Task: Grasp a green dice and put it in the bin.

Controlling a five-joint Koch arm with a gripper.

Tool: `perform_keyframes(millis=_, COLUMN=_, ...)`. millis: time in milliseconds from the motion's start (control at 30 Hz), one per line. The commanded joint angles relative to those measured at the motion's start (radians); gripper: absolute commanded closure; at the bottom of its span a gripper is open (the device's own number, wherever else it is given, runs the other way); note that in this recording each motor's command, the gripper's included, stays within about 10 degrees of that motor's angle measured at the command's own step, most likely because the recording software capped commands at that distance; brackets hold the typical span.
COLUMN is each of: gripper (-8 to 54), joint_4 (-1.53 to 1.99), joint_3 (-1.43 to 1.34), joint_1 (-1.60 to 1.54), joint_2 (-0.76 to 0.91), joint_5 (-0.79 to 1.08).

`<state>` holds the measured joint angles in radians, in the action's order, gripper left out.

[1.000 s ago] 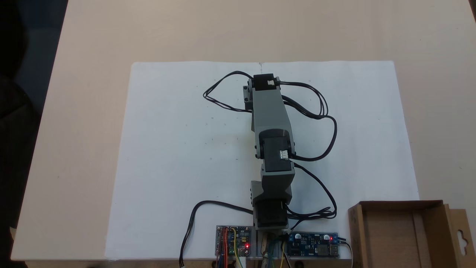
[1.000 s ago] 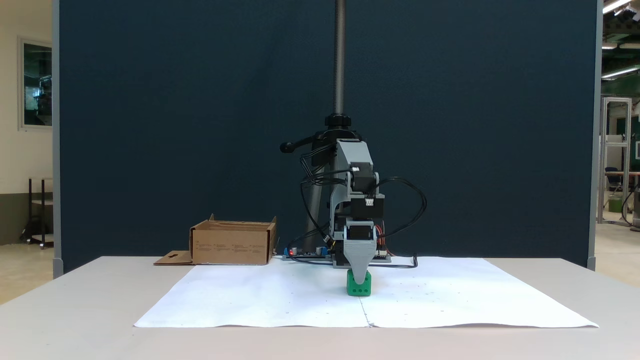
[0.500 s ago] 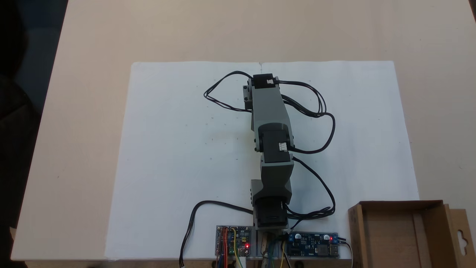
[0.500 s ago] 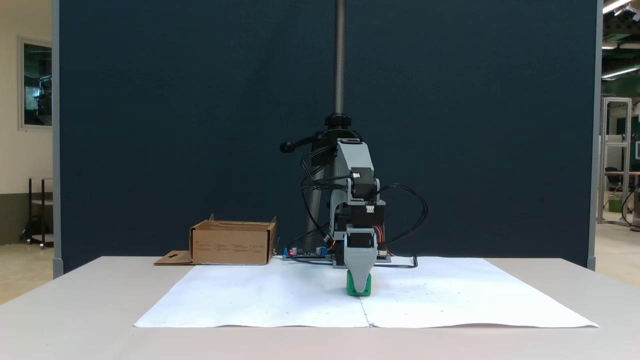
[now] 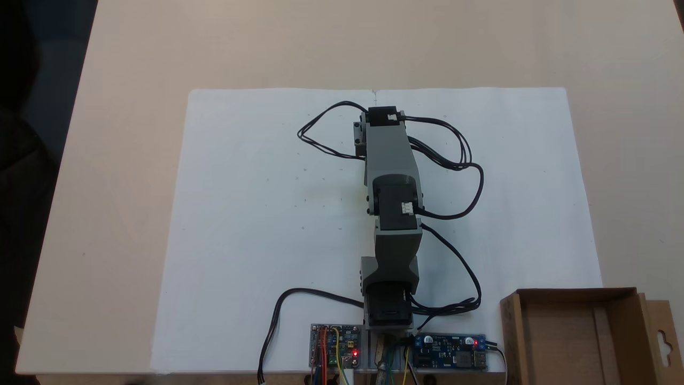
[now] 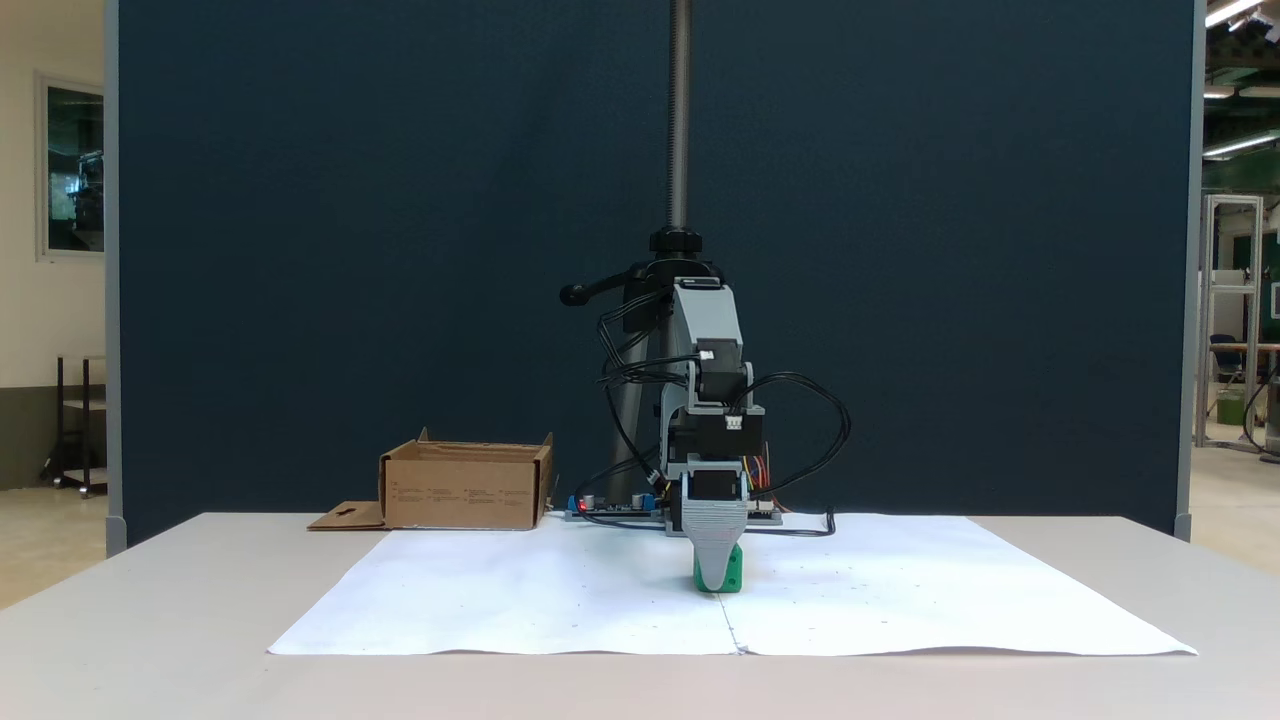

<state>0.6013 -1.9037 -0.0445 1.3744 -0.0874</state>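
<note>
Bin point(image 5: 577, 337) interior bare cardboard.

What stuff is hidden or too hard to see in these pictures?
- Dice: in a fixed view from the front, the end effector covers most of it, so its pips are unreadable. In the top-down fixed view, the arm hides it.
- End effector: one jaw stands before the other, so open or shut cannot be told.
- Bin: cut off by the bottom edge in the top-down view.

A white paper sheet point(image 5: 256, 214) covers the beige table point(image 5: 133, 160), backed by a dark blue partition point(image 6: 400, 250).
</note>
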Motion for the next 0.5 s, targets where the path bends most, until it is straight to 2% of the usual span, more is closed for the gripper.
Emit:
perform_keyframes(millis=0, gripper=5.4, joint_4=-0.035, joint_3=0.043, joint_1=-0.003, joint_2=0.018, joint_5=0.066)
perform_keyframes(millis=133, gripper=6.0, joint_4=-0.029, joint_3=0.043, joint_1=-0.003, joint_2=0.008, joint_5=0.072)
perform_keyframes(millis=300, gripper=15.6, joint_4=-0.029, joint_3=0.043, joint_1=-0.003, joint_2=0.008, joint_5=0.074)
perform_keyframes(millis=400, gripper=16.7, joint_4=-0.028, joint_3=0.043, joint_1=-0.003, joint_2=0.006, joint_5=0.075)
perform_keyframes(millis=467, gripper=21.8, joint_4=-0.028, joint_3=0.043, joint_1=-0.002, joint_2=0.008, joint_5=0.075)
